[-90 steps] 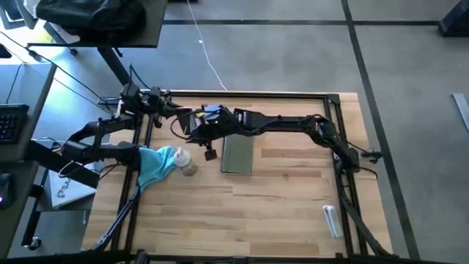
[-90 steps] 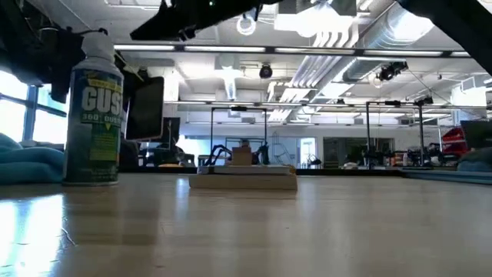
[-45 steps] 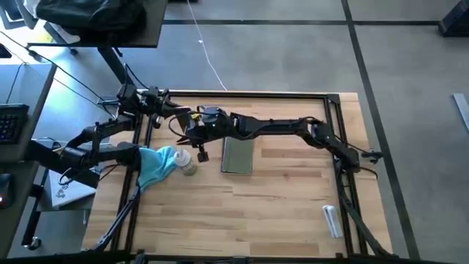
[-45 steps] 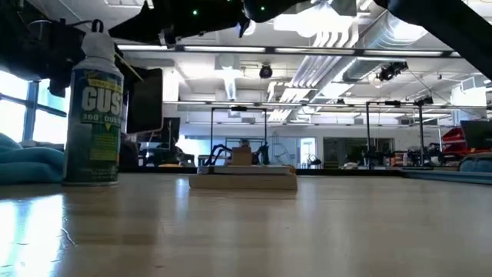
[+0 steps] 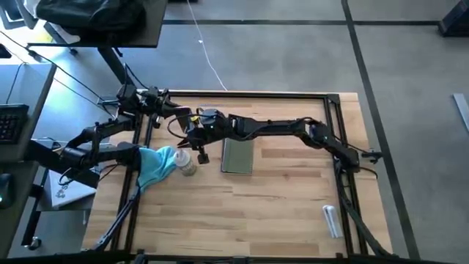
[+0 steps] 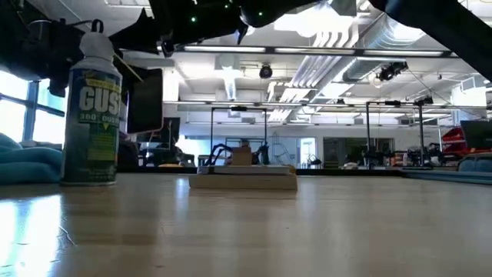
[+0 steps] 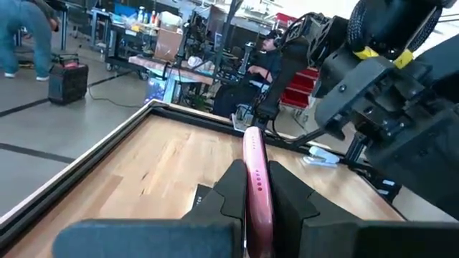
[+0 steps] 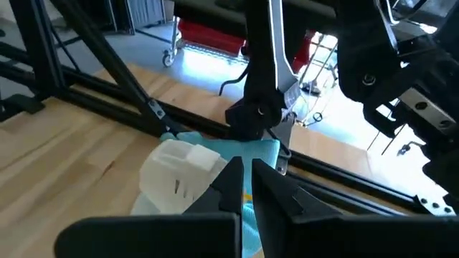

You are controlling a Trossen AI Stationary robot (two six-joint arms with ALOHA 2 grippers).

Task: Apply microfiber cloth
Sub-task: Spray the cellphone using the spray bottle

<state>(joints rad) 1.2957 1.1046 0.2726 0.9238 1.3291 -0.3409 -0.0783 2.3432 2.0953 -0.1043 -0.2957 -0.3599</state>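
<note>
The microfiber cloth lay at the bench's left edge beside a spray can. The right gripper, fingers nearly closed and empty, hovered above the can. The left gripper clamped a pink phone near the back rail.

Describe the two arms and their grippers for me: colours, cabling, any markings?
Both arms, the left arm and the right arm, are black, jointed, with black cables looping at the joints. The right gripper housing carries a blue patch and yellow tags; both have dark blocky fingers.
</note>
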